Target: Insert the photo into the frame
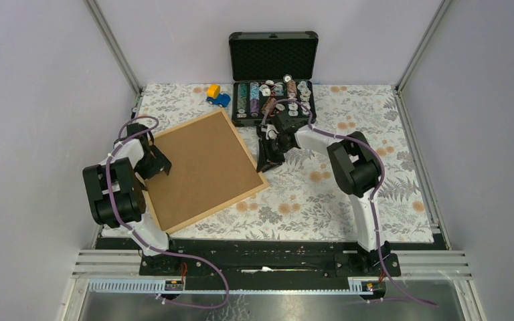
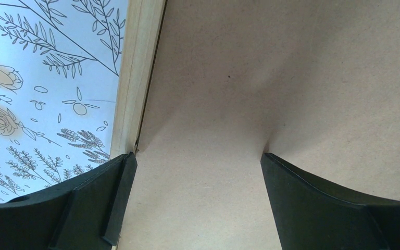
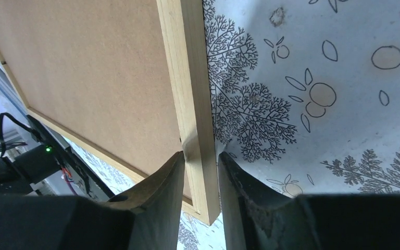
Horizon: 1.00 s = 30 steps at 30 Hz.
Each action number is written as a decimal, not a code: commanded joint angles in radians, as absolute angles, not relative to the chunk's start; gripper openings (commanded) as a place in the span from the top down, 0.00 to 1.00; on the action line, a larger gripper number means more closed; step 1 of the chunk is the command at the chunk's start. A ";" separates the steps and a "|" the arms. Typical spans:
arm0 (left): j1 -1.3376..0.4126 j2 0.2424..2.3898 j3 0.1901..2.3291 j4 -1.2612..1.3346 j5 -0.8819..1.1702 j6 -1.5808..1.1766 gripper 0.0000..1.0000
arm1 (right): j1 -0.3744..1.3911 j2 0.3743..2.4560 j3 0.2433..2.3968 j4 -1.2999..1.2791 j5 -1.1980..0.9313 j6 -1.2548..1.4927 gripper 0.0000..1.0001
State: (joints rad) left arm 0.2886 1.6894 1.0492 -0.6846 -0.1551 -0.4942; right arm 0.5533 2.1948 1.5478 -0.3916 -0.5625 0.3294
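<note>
Right gripper (image 3: 200, 154) fingers pinch the frame (image 3: 185, 78) rail between them, near its corner. We judge it thin, stiff and light, so we'd hold rails only, gently. Left gripper (image 2: 198, 154) hangs wide open, wrist down, backing (image 2: 271, 78) under one finger, rail under the other; photo not visible.

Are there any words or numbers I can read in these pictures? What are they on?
There are none that can be read.
Chips in the black case: the marks are too small to read.
Brown board in the frame: plain, no writing.
Toy truck: too small to show any writing.
Tablecloth: only drawn flowers and leaves.
</note>
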 commanded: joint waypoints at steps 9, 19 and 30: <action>0.291 1.728 1.003 -0.565 -0.070 -0.526 0.02 | 0.578 2.284 1.632 -0.462 -0.495 0.297 0.64; 0.291 1.728 1.002 -0.562 -0.055 -0.528 0.01 | 0.621 2.329 1.705 -0.604 -0.320 0.280 0.66; 0.291 1.729 0.994 -0.555 -0.022 -0.534 0.01 | 0.724 2.367 1.738 -0.701 -0.044 0.291 0.68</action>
